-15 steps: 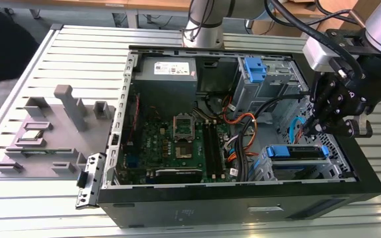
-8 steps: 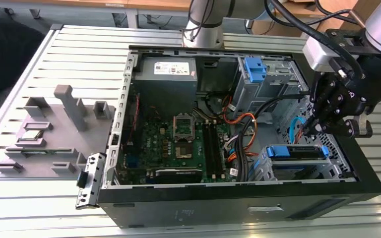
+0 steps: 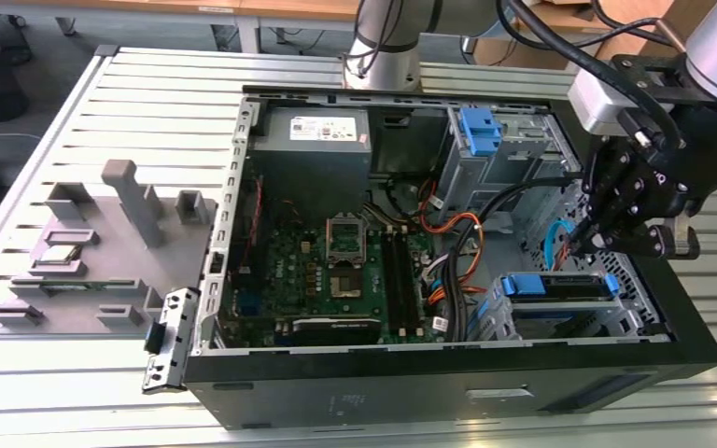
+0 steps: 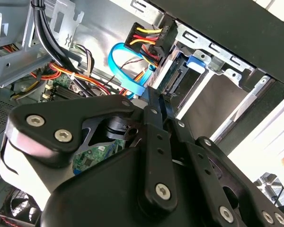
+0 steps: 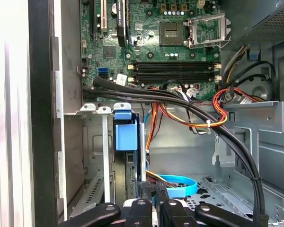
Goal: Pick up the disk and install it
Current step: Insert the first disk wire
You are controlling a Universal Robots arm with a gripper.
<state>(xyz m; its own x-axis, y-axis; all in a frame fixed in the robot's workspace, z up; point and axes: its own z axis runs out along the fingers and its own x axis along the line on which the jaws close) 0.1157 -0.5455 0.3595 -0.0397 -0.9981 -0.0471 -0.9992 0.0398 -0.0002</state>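
Item: disk (image 3: pixel 555 286) in blue caddy, lodged in the lower drive bay (image 3: pixel 496 313) of the open tower case (image 3: pixel 458 383). Gripper (image 3: pixel 579 248) hangs just above it, fingers apparently closed on the blue cable (install step, late). Final seating probably calls for a straight push.

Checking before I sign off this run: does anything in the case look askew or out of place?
Nothing looks askew. The disk sits square in its drive cage near the gripper. Only oddity: the processor socket is bare, with no cooler on it.
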